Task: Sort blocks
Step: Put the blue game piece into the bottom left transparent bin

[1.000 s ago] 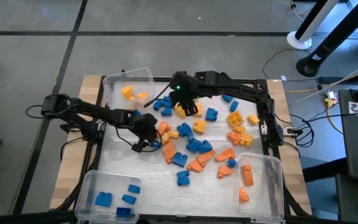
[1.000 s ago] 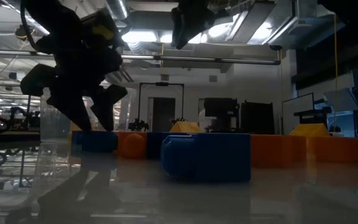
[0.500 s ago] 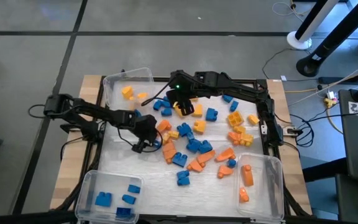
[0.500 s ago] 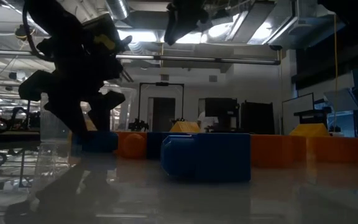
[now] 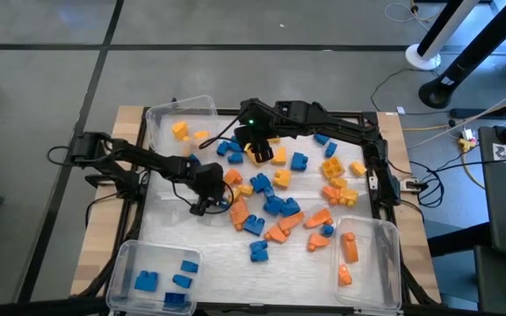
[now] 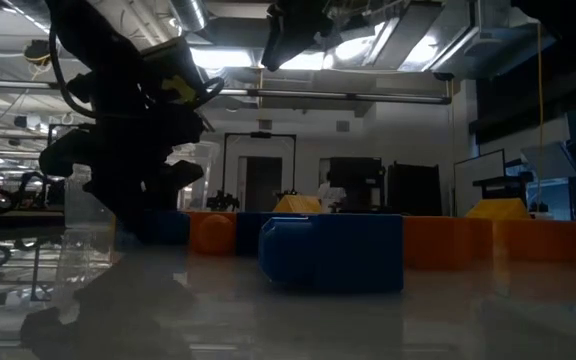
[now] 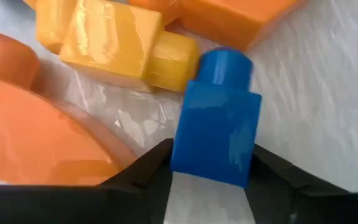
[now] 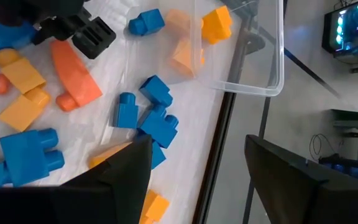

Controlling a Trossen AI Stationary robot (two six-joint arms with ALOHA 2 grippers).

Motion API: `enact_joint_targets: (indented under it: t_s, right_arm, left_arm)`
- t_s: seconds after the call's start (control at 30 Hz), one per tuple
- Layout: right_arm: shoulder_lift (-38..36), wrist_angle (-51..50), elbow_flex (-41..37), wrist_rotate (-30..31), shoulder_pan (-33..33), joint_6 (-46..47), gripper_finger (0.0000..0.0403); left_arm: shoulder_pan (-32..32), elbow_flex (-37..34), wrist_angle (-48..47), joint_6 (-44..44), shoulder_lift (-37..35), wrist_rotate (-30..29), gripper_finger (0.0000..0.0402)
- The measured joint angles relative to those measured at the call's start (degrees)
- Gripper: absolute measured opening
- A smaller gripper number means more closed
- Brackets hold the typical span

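Observation:
Blue, orange and yellow studded blocks point(image 5: 275, 197) lie scattered over the white table middle. My left gripper point(image 5: 209, 204) is down at the pile's left side, shut on a small blue brick point(image 7: 216, 140) that lies beside a yellow brick point(image 7: 120, 46) and orange ones. In the low view my left gripper point(image 6: 143, 215) reaches the table top. My right gripper point(image 5: 260, 151) hangs high over the pile's far part, open, with nothing between its fingers point(image 8: 123, 168). Blue bricks point(image 8: 157, 121) and the far-left bin point(image 8: 241, 50) lie below it. My left gripper pinches the blue brick by its two side walls at the plain end point(image 7: 207, 171), one finger point(image 7: 145, 174) on each side. It comes slanting from above, along the brick. The single stud point(image 7: 225, 62) points away from the gripper. The brick lies on the white table sheet.
Three clear bins stand at the table's corners. The far-left bin point(image 5: 183, 118) holds yellow blocks, the near-left bin point(image 5: 156, 276) blue ones, and the near-right bin point(image 5: 367, 259) orange ones. A big blue block point(image 6: 333, 250) sits close to the low camera. Bare sheet lies between the near bins.
My left gripper has come down onto the table at the pile's left side, around the blue brick. My right gripper has drifted toward the table's left, nearer the far-left bin, staying high.

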Motion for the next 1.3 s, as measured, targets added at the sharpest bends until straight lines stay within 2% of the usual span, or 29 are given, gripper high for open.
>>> enact_joint_targets:
  t_s: [0.1, 0.37, 0.5, 0.77, 1.03, 1.17, 1.3]
  right_arm:
    - [0.0, 0.0, 0.0, 0.0, 0.0, 0.0, 0.0256]
    - [0.0, -0.2, 0.0, 0.0, 0.0, 0.0, 0.0256]
    - [0.0, -0.9, 0.0, 0.0, 0.0, 0.0, 0.0256]
    - [0.0, -6.2, 0.0, 0.4, 0.0, 3.3, 0.0256]
    - [0.3, -9.9, -1.6, 0.4, 0.1, 14.5, 0.0256]
    - [0.4, -9.1, -6.6, 0.4, 0.1, 18.1, 0.0256]
    - [0.4, -8.8, -12.9, 0.4, 0.1, 20.2, 0.0256]
  left_arm:
    - [0.0, -0.2, -1.2, 0.0, -1.7, 0.0, 0.0115]
    - [0.0, 1.9, -8.4, -1.2, -10.0, 0.1, 0.0112]
    - [-0.1, 4.4, -17.0, -4.5, -16.8, 1.0, 0.0112]
    - [-2.1, 8.6, -31.8, -12.0, -33.5, 8.8, 0.0112]
    - [-11.5, 9.8, -34.9, -22.0, -46.5, 9.0, 0.0112]
    - [-19.3, 9.8, -33.9, -26.5, -47.5, 8.3, 0.0112]
    - [-27.3, 9.8, -33.7, -29.1, -44.8, 4.7, 0.0112]
